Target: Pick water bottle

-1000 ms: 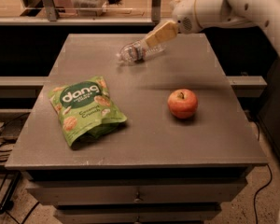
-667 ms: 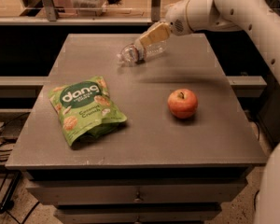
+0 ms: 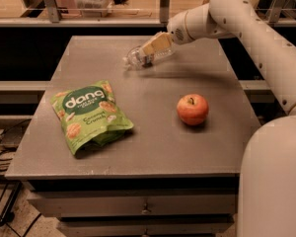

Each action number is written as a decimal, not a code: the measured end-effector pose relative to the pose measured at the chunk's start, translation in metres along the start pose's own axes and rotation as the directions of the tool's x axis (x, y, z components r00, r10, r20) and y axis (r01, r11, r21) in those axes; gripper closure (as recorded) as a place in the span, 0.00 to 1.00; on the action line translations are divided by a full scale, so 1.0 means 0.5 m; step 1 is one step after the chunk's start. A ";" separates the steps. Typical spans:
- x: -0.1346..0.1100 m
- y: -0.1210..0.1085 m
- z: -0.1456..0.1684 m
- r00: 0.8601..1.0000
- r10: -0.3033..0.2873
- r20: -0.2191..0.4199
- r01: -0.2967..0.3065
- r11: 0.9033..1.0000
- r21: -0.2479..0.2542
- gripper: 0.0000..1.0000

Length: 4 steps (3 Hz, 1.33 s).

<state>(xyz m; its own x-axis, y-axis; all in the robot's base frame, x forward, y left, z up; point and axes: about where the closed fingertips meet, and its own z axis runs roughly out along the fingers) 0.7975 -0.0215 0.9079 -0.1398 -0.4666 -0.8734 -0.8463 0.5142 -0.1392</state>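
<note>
So here's what you've got: the water bottle (image 3: 133, 59) is lying on its side toward the far edge of the grey table (image 3: 153, 147), a bit right of the middle, tipped at a slant with one end pointing down-left toward you. Your gripper (image 3: 148, 56) is right on top of it, coming in from the upper right at an angle, and it overlaps the middle of the bottle, so only the lower-left end and a bit of clear plastic on the other side show. Honestly I can't tell from this view whether the gripper has actually clamped the bottle or is just sitting over it. The white arm (image 3: 246, 28) sweeps in from the right side and bends down to that spot. The apple (image 3: 192, 109) sits upright nearer to you, right of centre, well apart from the bottle. The green chip bag (image 3: 89, 115) lies flat on the left half of the table, also well clear of the bottle and nowhere near the apple. There's a drawer (image 3: 145, 209) under the tabletop on the front side, and some cables (image 3: 0, 147) down on the floor at the left.
</note>
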 end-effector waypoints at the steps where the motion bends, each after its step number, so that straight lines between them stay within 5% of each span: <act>1: 0.039 -0.020 0.023 0.999 0.027 -0.042 -0.027 1.000 0.003 0.00; 2: 0.072 -0.029 0.043 0.996 0.039 -0.083 -0.039 0.999 -0.009 0.00; 4: 0.121 -0.031 0.059 0.990 0.033 -0.137 -0.040 0.998 -0.045 0.41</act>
<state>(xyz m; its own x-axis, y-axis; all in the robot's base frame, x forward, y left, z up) 0.8172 -0.0366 0.8434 -0.2367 -0.5433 -0.8055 -0.8623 0.4994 -0.0834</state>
